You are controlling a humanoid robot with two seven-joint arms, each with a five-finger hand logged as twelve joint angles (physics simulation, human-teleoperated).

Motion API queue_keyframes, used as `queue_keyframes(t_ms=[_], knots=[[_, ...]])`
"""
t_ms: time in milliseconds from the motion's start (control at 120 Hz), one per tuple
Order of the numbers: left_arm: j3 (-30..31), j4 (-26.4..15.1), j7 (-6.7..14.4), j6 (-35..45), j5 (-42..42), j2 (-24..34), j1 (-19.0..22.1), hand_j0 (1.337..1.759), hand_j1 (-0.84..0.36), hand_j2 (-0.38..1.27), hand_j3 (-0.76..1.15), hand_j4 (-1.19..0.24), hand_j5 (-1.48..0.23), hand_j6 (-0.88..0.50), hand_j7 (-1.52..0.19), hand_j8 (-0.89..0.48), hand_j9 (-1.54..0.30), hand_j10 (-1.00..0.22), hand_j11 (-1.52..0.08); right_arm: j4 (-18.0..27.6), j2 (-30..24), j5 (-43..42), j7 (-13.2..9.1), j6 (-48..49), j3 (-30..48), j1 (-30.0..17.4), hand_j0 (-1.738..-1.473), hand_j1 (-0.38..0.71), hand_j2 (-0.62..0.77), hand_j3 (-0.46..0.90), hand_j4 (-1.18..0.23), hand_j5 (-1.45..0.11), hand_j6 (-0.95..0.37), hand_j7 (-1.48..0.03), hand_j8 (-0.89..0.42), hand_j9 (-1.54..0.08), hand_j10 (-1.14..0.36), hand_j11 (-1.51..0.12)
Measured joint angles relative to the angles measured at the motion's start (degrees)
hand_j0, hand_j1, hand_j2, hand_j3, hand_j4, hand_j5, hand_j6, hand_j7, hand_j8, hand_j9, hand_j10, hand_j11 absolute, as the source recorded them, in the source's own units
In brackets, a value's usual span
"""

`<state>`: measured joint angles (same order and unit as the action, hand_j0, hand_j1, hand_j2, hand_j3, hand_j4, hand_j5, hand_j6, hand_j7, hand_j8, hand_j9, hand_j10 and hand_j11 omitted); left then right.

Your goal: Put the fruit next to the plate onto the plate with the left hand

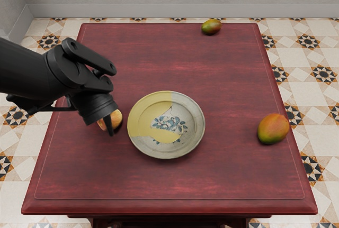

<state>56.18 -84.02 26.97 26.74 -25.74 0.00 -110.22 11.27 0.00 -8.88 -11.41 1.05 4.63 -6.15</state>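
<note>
at the plate's 9 o'clock, black fingers [110, 127] are curled down over the small orange-yellow fruit [115, 117], one digit crossing its front, so the left hand [98, 106] clasps it from above; the fruit sits just beside the rim of the round cream-and-yellow ceramic plate [186, 106] with a blue flower motif, not yet on it; whether it is clear of the dark red wooden table [175, 58] i cannot tell; the palm hides most of the fruit, so the hold may be shallow; a smooth round fruit pinched near its top could squirt out and roll toward the table's 9 o'clock edge; carried too low, it could knock the rim and shove the plate toward 3 o'clock; let go from too high, it might roll off the shallow dish; a larger red-green mango [273, 128] lies well apart at 3 o'clock and a smaller mango [211, 26] at 1 o'clock, neither in the way
</note>
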Motion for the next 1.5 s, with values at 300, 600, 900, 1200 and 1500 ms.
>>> queue_keyframes(t_ms=[300, 600, 900, 1200, 1500], knots=[[-0.1, 0.0, -0.03, 0.23, 0.14, 0.0, 0.27, 1.658, 0.03, 0.05, 0.0, -0.27, -0.35, -0.27, -0.35, -0.27, -0.35, -0.27, -0.35, 0.01, 0.0, 0.0, -0.01, 0.0, 0.0, 0.0, -1.658, -0.32, 0.0, 0.0, -0.02, -0.03, -0.02, -0.03, -0.02, -0.03, -0.02, -0.03], [-0.12, 0.0, -0.07, 0.29, 0.16, 0.0, 0.21, 1.658, -0.03, 0.06, 0.0, -0.32, -0.41, -0.32, -0.41, -0.32, -0.41, -0.32, -0.41, 0.01, 0.0, 0.0, 0.0, 0.0, 0.0, 0.0, -1.658, -0.32, 0.0, 0.0, -0.02, -0.03, -0.02, -0.03, -0.02, -0.03, -0.02, -0.03], [-0.34, 0.0, -0.01, 2.85, 0.03, 0.0, 0.88, 1.658, -0.04, 0.07, 0.0, -0.33, -0.43, -0.33, -0.43, -0.33, -0.43, -0.33, -0.43, 0.01, 0.0, 0.0, 0.0, 0.0, 0.01, 0.0, -1.658, -0.32, 0.0, 0.0, -0.02, -0.03, -0.02, -0.03, -0.02, -0.03, -0.02, -0.03], [-0.58, 0.0, 0.01, 3.23, 0.14, 0.0, 1.96, 1.658, -0.1, 0.08, 0.0, -0.37, -0.49, -0.37, -0.49, -0.37, -0.49, -0.37, -0.49, 0.01, 0.0, 0.0, 0.0, 0.0, 0.0, 0.0, -1.658, -0.32, 0.0, 0.0, -0.02, -0.03, -0.02, -0.03, -0.02, -0.03, -0.02, -0.03], [-1.19, 0.05, -0.11, 1.61, -0.1, 0.0, 1.42, 1.656, -0.21, 0.32, 0.0, -0.52, -0.74, -0.45, -0.74, -0.51, -0.74, -0.57, -0.74, -0.01, 0.0, 0.0, -0.01, 0.0, -0.02, 0.0, -1.658, -0.32, 0.0, 0.0, -0.02, -0.03, -0.02, -0.03, -0.02, -0.03, -0.02, -0.03]])
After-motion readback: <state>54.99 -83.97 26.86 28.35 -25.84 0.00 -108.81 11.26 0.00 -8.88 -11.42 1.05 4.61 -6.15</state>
